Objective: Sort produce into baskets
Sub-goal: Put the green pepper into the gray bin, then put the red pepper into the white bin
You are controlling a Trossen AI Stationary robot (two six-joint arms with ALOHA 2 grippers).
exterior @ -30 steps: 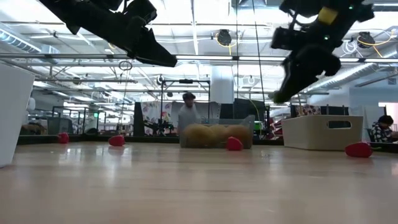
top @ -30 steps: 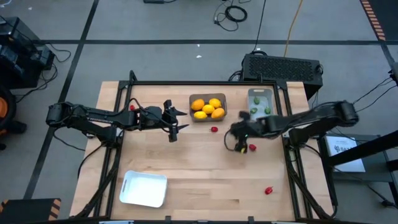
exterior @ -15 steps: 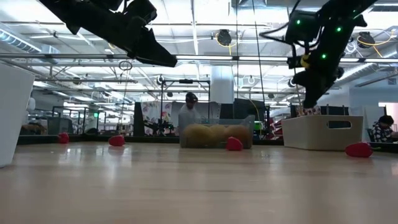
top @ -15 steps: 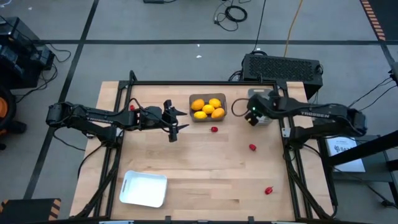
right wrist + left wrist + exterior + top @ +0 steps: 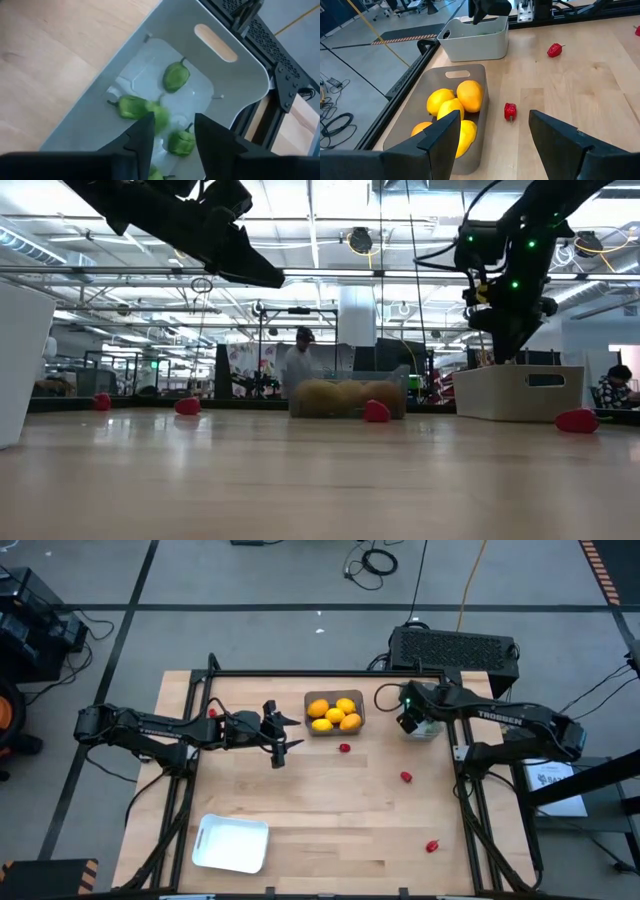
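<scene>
While the left claw (image 5: 278,737) waits spread beside the grey bin of lemons (image 5: 334,713), the right claw (image 5: 171,131), moments ago low over the counter, now hangs parted above the pale bin (image 5: 235,80). A green piece (image 5: 159,118) drops among others there; red ones (image 5: 405,777) remain.

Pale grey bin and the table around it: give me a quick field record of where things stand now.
right gripper: over the pale grey bin, jaws open, nothing between them
green pieces: inside that bin
dark grey bin: holds yellow and orange fruits
red pieces: loose on the table
white tray: no produce seen in it
left gripper: beside the dark grey bin, jaws open
</scene>
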